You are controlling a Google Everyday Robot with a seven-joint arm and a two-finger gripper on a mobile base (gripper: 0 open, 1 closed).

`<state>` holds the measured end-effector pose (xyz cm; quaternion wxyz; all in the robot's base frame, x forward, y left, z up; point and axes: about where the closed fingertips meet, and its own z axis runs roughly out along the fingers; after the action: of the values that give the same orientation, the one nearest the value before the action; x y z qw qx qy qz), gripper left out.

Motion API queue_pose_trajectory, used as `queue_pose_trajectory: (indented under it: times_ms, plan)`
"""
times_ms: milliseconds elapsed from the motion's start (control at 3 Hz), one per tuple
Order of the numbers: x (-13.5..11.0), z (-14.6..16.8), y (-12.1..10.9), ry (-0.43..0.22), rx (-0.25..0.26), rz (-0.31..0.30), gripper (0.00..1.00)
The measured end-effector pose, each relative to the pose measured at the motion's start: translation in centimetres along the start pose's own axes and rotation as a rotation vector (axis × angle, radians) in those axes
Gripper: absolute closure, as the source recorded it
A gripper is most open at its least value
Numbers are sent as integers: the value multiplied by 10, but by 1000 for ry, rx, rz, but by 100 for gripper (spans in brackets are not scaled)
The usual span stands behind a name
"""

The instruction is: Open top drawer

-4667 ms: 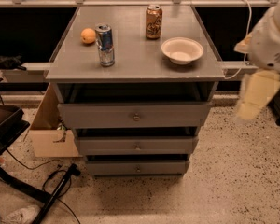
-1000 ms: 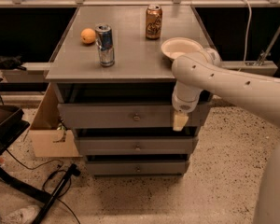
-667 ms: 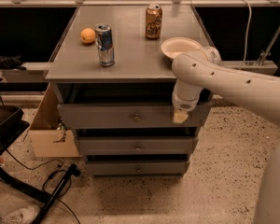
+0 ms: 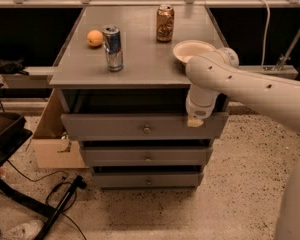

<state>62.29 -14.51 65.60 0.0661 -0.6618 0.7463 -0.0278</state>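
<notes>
The top drawer (image 4: 110, 127) is the widest grey front, just under the cabinet top, with a small round knob (image 4: 146, 130) at centre. A dark gap shows above its front. My gripper (image 4: 195, 120) hangs from the white arm that reaches in from the right. It is at the upper edge of the drawer front, near its right end, well to the right of the knob. Its pale tip lies against the front's top edge.
On the cabinet top (image 4: 140, 69) stand a blue-silver can (image 4: 112, 48), a brown can (image 4: 164, 23), an orange (image 4: 94, 38) and a white bowl (image 4: 192, 50). Two narrower drawers (image 4: 115, 156) lie below. A cardboard box (image 4: 47, 146) and cables (image 4: 60, 194) lie at the left.
My arm has swung in from the cabinet's right side to the top drawer's front. Over the last second the gripper rose a little to the front's top edge. The drawer has slid out a little.
</notes>
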Motion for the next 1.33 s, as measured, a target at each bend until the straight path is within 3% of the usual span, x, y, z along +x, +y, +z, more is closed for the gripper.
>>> queue_pose_trajectory:
  times_ms: [1333]
  plan:
    - [-2, -11, -5, 0, 0, 0, 100]
